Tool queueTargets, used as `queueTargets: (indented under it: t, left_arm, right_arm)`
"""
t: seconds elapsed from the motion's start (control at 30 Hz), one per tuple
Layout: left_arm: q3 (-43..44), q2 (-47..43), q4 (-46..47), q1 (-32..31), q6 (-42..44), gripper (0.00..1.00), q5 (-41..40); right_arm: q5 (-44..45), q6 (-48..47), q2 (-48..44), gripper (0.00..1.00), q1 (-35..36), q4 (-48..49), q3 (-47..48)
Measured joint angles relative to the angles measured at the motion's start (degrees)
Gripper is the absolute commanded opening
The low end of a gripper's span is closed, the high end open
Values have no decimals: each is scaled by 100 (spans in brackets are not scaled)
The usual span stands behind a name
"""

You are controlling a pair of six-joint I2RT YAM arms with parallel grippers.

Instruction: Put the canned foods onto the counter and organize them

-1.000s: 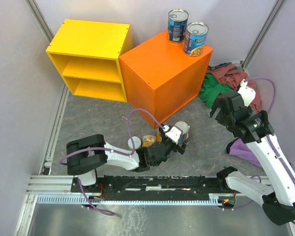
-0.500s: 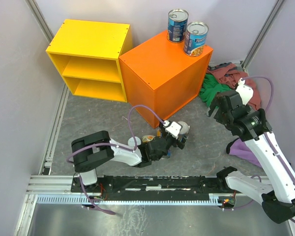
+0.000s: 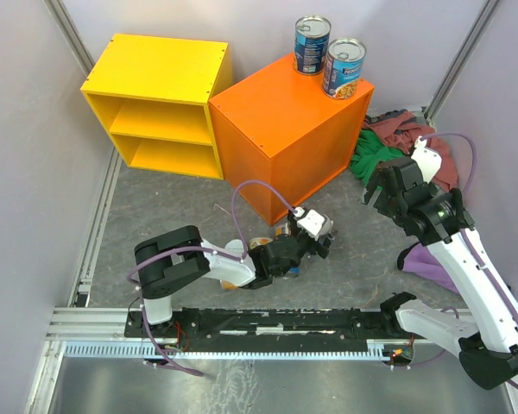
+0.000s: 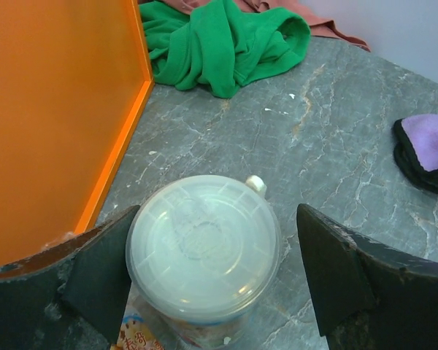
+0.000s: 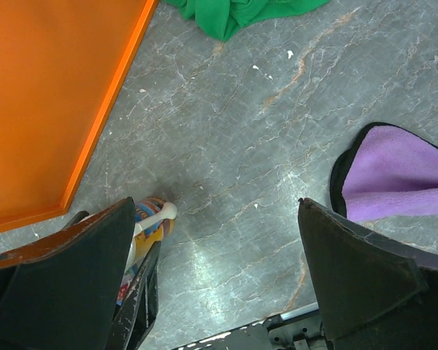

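- The left gripper (image 3: 317,238) has pushed forward to straddle a white-lidded can (image 4: 204,244) on the floor (image 4: 336,146), just beside the counter (image 3: 281,129).
- Its jaws have begun narrowing but are not yet clamped on the can.
- The right gripper (image 5: 215,240) hangs wide open and empty.
- Two cans (image 3: 312,43) stand on the counter, and a third looks likely to follow.

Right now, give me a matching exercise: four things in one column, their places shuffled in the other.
1 blue cans
2 white-lidded can
3 green cloth
4 purple cloth

A between the left fingers
B heaped beside the orange cabinet
C on open floor, away from the cabinet
D on top of the cabinet

Pairs: 1-D, 2-A, 3-B, 4-C
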Motion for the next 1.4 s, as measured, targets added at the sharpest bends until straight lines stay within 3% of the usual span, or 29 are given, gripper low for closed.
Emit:
queueTargets:
  t: [0.1,0.13,0.2,0.23,0.4,0.47,0.67,0.97,1.4]
  left_arm:
    - [96,61,-24,7,2,79,63]
    - [116,72,-28,17,0,67,107]
    - [127,76,-33,39,4,31,168]
    - [129,76,-33,44,22,23,199]
    - [184,74,-138,42,7,14,369]
    - [229,74,-219,42,7,5,431]
    - [345,-105,-789,26,7,3,627]
    - [658,-649,-2389,-249,9,3,774]
    - [1440,-1989,-4002,-726,269,3,446]
  right_arm:
    - [-4,0,-2,99,0,-2,-2]
    - [-4,0,-4,99,0,-2,-2]
    - [-4,0,-7,99,0,-4,-2]
    - [-2,-2,-9,99,0,-7,-2]
    - [9,-9,-96,99,0,-57,-31]
    - [17,-15,-153,99,0,-94,-39]
    - [28,-11,-289,99,0,-125,-127]
    - [131,22,-518,99,-4,-177,-313]
    - [146,52,-544,99,-42,-76,-407]
